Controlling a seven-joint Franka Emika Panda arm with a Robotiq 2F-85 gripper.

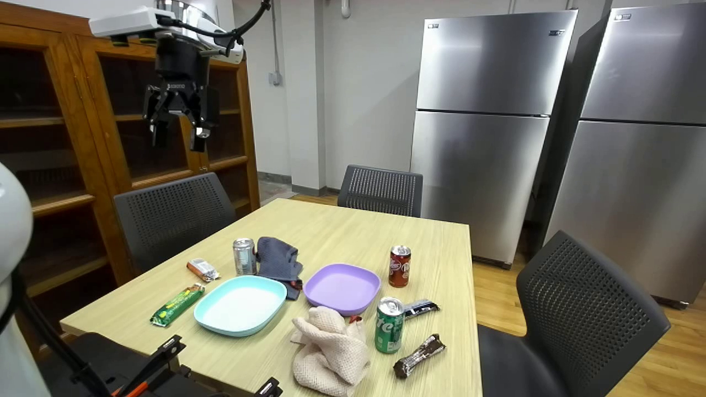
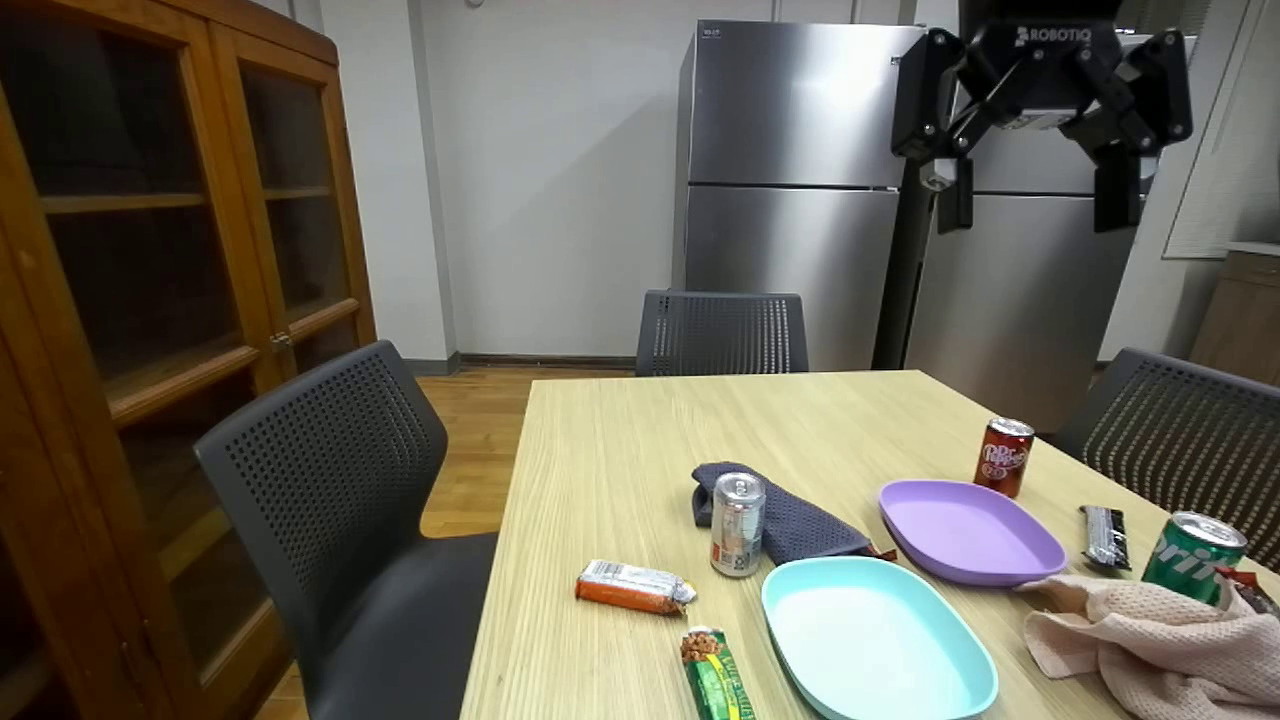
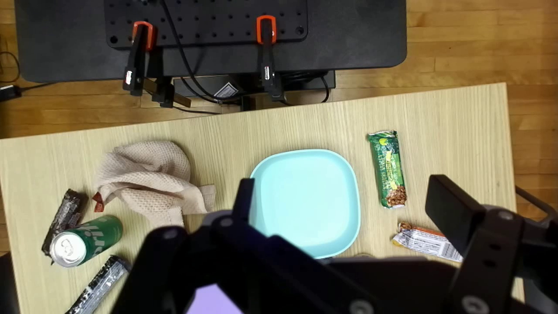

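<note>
High above the wooden table, my gripper (image 1: 178,141) stands open with nothing between its fingers. In the wrist view, a turquoise plate (image 3: 307,200) and a green granola bar (image 3: 388,170) lie far below the gap. An orange-and-white bar (image 3: 429,243) is partly covered by a finger. A purple plate (image 1: 342,288) sits beside the turquoise one. A silver can (image 2: 738,525) stands against a dark blue cloth (image 2: 805,520). Toward the other side are a Dr Pepper can (image 1: 399,267), a green Sprite can (image 1: 389,328), a crumpled beige cloth (image 1: 330,355) and two dark-wrapped bars, one a brown bar (image 1: 419,357).
Dark mesh chairs surround the table, among them a chair (image 2: 330,500) by the wooden glass-door cabinet (image 2: 180,300). Two steel refrigerators stand behind. A black robot mount with orange-tipped clamps, such as the clamp (image 3: 267,56), lies along the near table edge.
</note>
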